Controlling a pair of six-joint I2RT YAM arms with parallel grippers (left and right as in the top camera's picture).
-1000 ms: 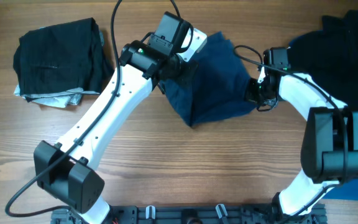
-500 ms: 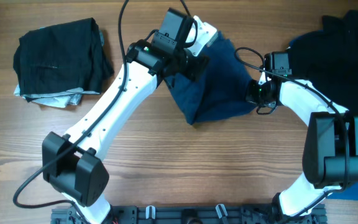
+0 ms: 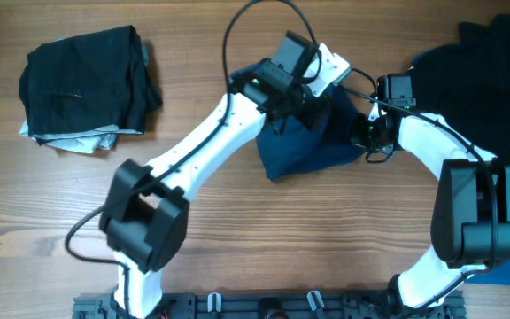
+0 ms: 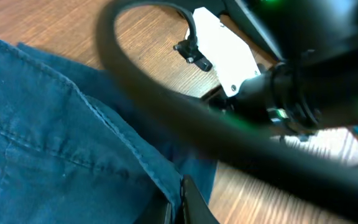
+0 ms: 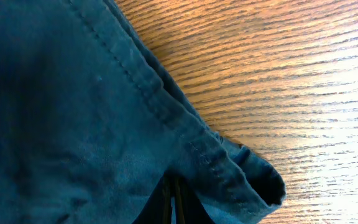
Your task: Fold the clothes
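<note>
Centre-right on the table (image 3: 326, 235), toward the far side: one pair of blue denim shorts (image 3: 304, 152), bunched into a rough wedge, with its point toward the near edge and its bulk gathered up between the two arms. Stitched seams and a folded hem show in both wrist views.

Left gripper (image 4: 180, 202): clenched on a seamed edge of the shorts, holding it over the upper part of the heap. Its white arm (image 3: 211, 146) reaches diagonally from the near-left base, across the table to the cloth. A black cable (image 4: 142, 93) loops across its wrist view.

Right gripper (image 5: 171, 198): clenched on the hem at the right side of the shorts, with a rolled corner of the denim lying on the wood just beside it. Its arm (image 3: 432, 133) bends in from the near right.

Far left, well apart from the shorts: black garment (image 3: 82, 84) with pale trim, folded into a rough square.

Far right, at the table's edge: black polo shirt (image 3: 494, 97) with a small white logo, partly out of view.
</note>
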